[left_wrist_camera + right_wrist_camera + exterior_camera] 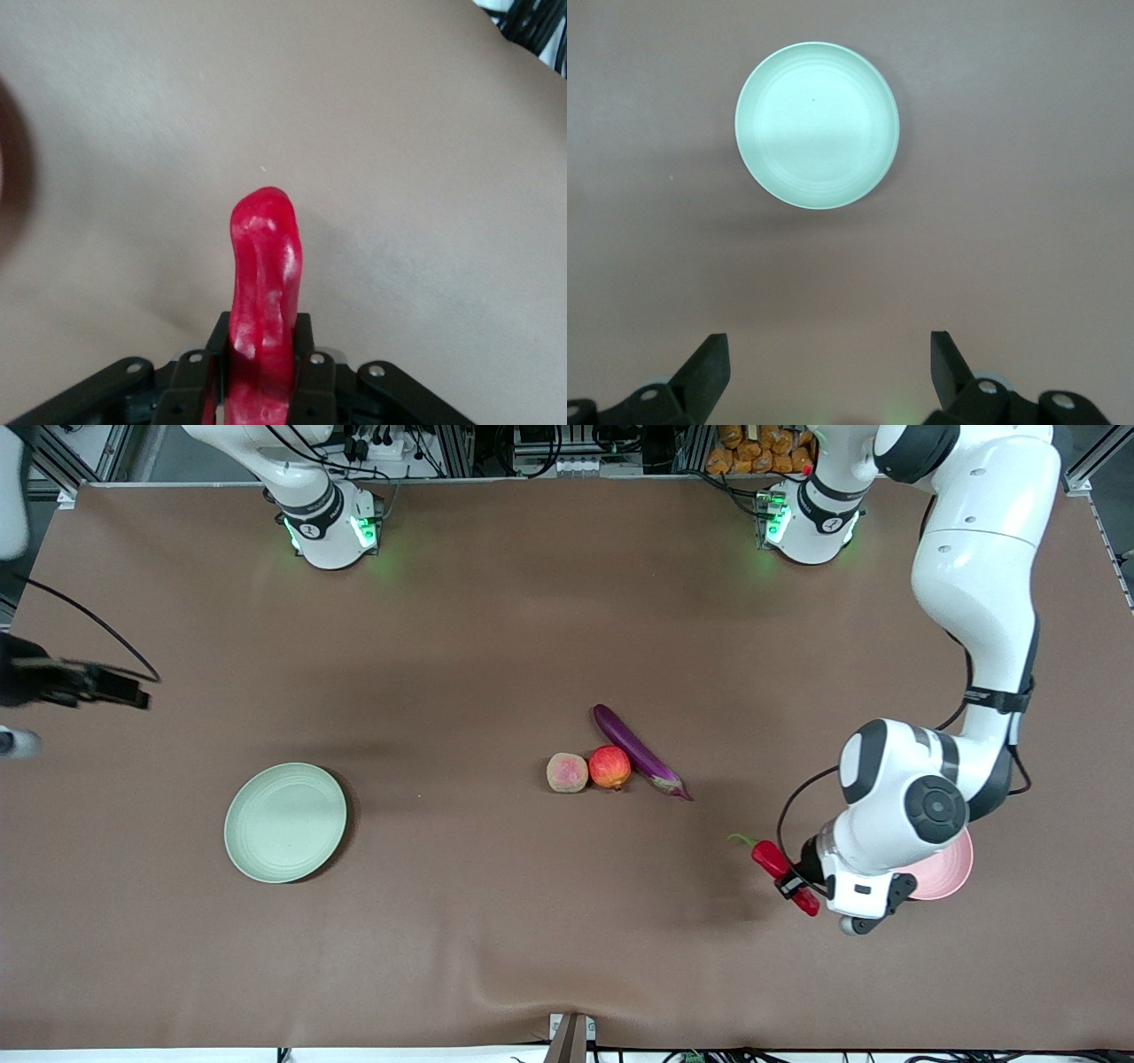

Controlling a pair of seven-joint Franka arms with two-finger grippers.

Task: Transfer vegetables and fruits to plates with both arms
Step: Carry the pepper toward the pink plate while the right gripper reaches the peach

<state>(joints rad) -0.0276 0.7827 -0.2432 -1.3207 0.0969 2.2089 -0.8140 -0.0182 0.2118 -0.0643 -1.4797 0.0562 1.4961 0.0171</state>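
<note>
Holding the red chili pepper pinched between its fingers, the left end effector sits low at the lower right of the front view, over the brown desk. The chili's long axis runs diagonally, green stem toward the upper left. The pink plate lies just beside it, toward the left arm's end, mostly hidden under the wrist; the carry looks short, and sideways. Peach, apple and eggplant cluster mid-frame, the apple touching both neighbours. The right end effector, fingers spread and empty, is moving at the frame's left edge, above the green plate.
</note>
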